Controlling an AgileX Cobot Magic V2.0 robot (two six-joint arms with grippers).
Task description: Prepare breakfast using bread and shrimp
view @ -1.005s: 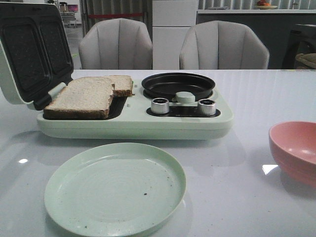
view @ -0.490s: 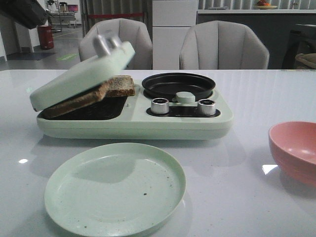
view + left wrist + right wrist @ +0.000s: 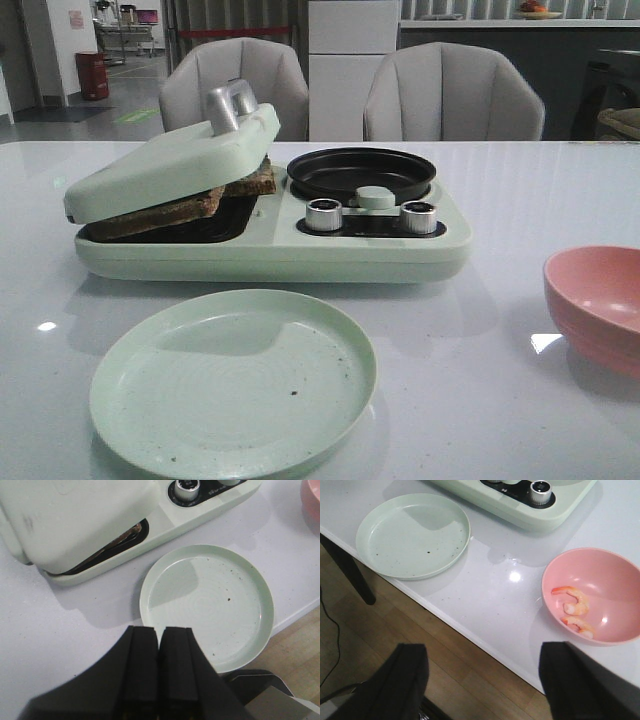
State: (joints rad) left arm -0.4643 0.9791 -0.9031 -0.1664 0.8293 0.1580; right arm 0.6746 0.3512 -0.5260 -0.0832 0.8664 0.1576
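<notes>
Coarse brown-crusted bread under smooth lid, 2 curled, perhaps glossy shrimp

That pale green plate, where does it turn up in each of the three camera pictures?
Front view: the green plate lies low and left of centre, in front of the breakfast maker.
Left wrist view: right of centre, just beyond the left gripper.
Right wrist view: upper left.
Shared landmark: the maker's silver knob.

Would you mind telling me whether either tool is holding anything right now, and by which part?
Nothing is held. The left tool is shut on nothing above the table, and the right tool hangs open and empty near the pink bowl.
</notes>
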